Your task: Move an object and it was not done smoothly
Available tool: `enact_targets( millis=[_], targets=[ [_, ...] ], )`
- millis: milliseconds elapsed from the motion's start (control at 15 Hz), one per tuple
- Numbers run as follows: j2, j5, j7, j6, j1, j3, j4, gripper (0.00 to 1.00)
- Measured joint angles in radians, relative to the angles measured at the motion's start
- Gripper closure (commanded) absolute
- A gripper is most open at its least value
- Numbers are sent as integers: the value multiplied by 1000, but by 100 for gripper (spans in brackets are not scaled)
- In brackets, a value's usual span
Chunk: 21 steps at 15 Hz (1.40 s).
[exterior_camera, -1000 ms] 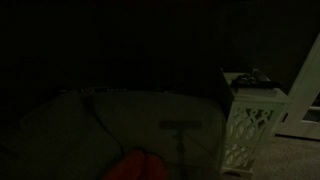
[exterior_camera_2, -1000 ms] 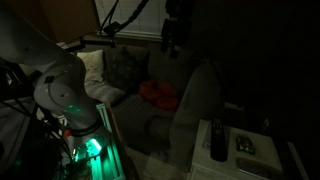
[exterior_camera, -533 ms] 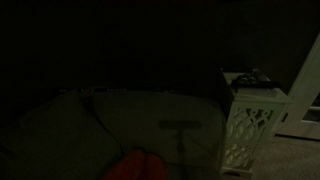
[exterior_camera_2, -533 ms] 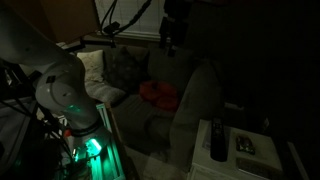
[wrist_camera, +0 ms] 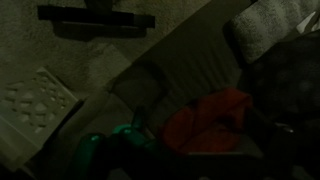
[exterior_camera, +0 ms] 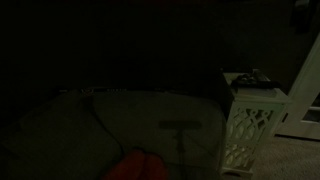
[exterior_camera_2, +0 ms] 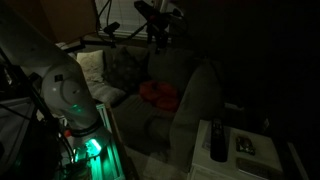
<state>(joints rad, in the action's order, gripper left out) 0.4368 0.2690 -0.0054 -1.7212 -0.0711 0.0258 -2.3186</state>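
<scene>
Hanging high above the grey fabric sofa (exterior_camera_2: 190, 100) in an exterior view, the tool (exterior_camera_2: 157, 32) shows only as a dark shape against the pale window blinds and the sofa's back; I cannot tell whether its fingers are apart or together, and nothing can be seen in its grip. The crumpled red cloth (exterior_camera_2: 158, 95) lies on the sofa seat, well below the tool and apart from it, just beside a dark patterned cushion (exterior_camera_2: 125, 68) that leans on the backrest. A paler cushion (exterior_camera_2: 92, 68) sits next to that one, nearer the white robot arm (exterior_camera_2: 50, 75), whose base glows green. Beyond the sofa's armrest stands a white lattice-sided worktop (exterior_camera_2: 262, 165) carrying 2 remote controls: a long black one (exterior_camera_2: 217, 140) and a shorter grey one (exterior_camera_2: 245, 145). The exterior view from the opposite direction is almost black — the lattice, the sofa, the door frame and the cloth's red edge at the bottom can be made out. The wrist view looks down on the red cloth on the seat.
</scene>
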Motion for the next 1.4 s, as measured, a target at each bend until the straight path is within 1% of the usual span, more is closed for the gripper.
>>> enact_targets(
  millis=[200,333,400,533,667,867,933,1067,1133,1267,1400],
  targets=[
    [-51,19,18,-188,-66,103,-57,0],
    [-104,19,53,-304,-105,170,-73,0],
    [-135,19,81,-345,-123,200,-72,0],
    [-192,13,120,-350,-148,238,-53,0],
    [-223,12,129,-348,-155,245,-33,0],
    [-230,11,129,-343,-153,237,-22,0],
    [-230,28,131,-360,-153,234,-25,0],
    [-250,106,129,-463,-154,226,-36,0],
    [-283,144,127,-542,-155,225,-35,0],
    [-386,237,79,-718,-163,224,-22,0],
    [-514,315,-11,-867,-175,232,12,0]
  ],
)
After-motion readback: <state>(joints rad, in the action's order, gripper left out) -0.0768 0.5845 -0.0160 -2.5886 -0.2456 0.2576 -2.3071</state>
